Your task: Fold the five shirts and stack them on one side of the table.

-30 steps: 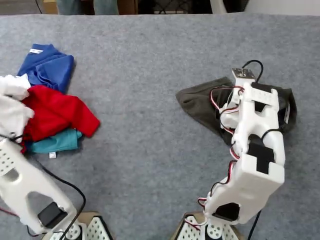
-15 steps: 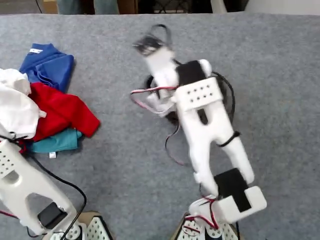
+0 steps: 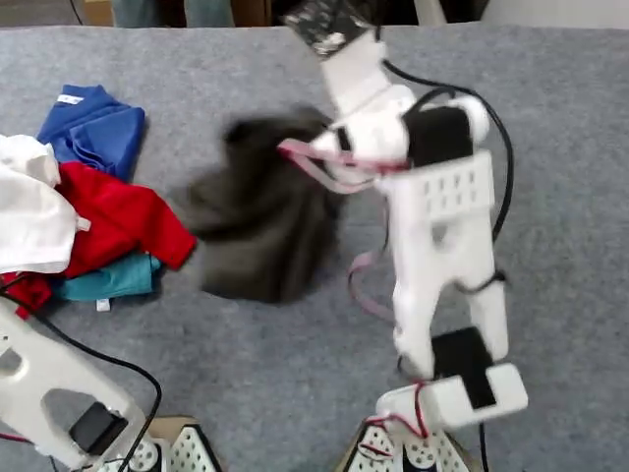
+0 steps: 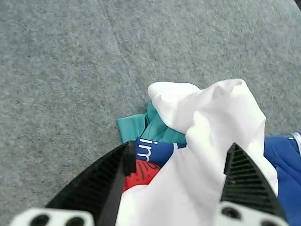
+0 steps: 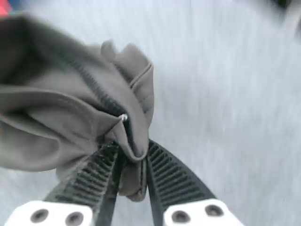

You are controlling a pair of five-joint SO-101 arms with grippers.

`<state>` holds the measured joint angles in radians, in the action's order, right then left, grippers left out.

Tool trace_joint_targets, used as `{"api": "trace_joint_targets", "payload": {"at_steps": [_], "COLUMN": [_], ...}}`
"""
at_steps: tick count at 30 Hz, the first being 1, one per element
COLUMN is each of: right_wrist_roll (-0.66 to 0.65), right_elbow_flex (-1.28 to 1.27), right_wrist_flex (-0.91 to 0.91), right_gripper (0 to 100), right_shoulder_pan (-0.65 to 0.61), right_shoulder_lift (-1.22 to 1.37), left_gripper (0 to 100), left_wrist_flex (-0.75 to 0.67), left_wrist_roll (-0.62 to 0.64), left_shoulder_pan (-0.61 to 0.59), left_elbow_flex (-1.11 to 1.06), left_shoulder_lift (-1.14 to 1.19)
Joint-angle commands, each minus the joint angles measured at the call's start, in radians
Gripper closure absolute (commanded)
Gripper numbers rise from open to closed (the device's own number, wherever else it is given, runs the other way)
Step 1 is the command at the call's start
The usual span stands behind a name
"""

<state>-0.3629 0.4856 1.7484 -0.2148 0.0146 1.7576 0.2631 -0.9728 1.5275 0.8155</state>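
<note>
My right gripper (image 5: 134,150) is shut on a fold of the dark grey shirt (image 5: 70,108). From above, that shirt (image 3: 260,221) hangs and spreads at the table's middle, just right of the pile, with the right arm (image 3: 432,197) stretched out over it. The pile at the left edge holds a blue shirt (image 3: 93,128), a red shirt (image 3: 118,221), a teal shirt (image 3: 108,278) and a white shirt (image 3: 34,211) on top. My left gripper (image 4: 181,148) stands open over the pile, with the white shirt (image 4: 211,141) bunched between its fingers above the teal shirt (image 4: 155,127).
Grey carpet-like cloth (image 3: 560,118) covers the table, with free room on the right half and along the front middle. The left arm's base link (image 3: 49,379) crosses the front left corner. Both arm bases sit at the near edge.
The right arm has swung from the right side to the far middle, carrying the dark grey shirt leftwards toward the pile. The left arm has hardly moved; the white shirt shifted slightly.
</note>
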Motion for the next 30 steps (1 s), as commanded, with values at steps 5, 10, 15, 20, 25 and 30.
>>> {"api": "trace_joint_targets", "payload": {"at_steps": [5,10,15,20,25,30], "right_wrist_roll": [-0.262,-0.379,-0.522,-0.629,-0.631,-0.626], "right_elbow_flex": [-0.489,-0.705,-0.796,-0.837,-0.797,-0.651], "right_wrist_flex": [-0.186,-0.279,-0.301,-0.298,-0.301,-0.262], "right_gripper": [98.5,98.5,98.4,97.1,83.5,80.7], "right_shoulder_pan": [0.304,0.44,0.605,0.689,0.775,0.876], "right_shoulder_lift": [0.081,0.081,0.081,0.079,0.079,0.079], "left_gripper": [69,69,69,69,69,69], "left_wrist_flex": [0.006,0.006,0.006,0.0,-0.153,-0.394], "left_wrist_roll": [-0.074,-0.115,-0.121,-0.123,-0.117,-0.115], "left_shoulder_pan": [0.165,0.334,0.568,0.858,1.061,1.009], "left_elbow_flex": [-0.054,-0.189,-0.506,-0.903,-1.288,-1.639], "left_shoulder_lift": [-0.071,-0.181,-0.37,-0.562,-0.689,-0.769]}}
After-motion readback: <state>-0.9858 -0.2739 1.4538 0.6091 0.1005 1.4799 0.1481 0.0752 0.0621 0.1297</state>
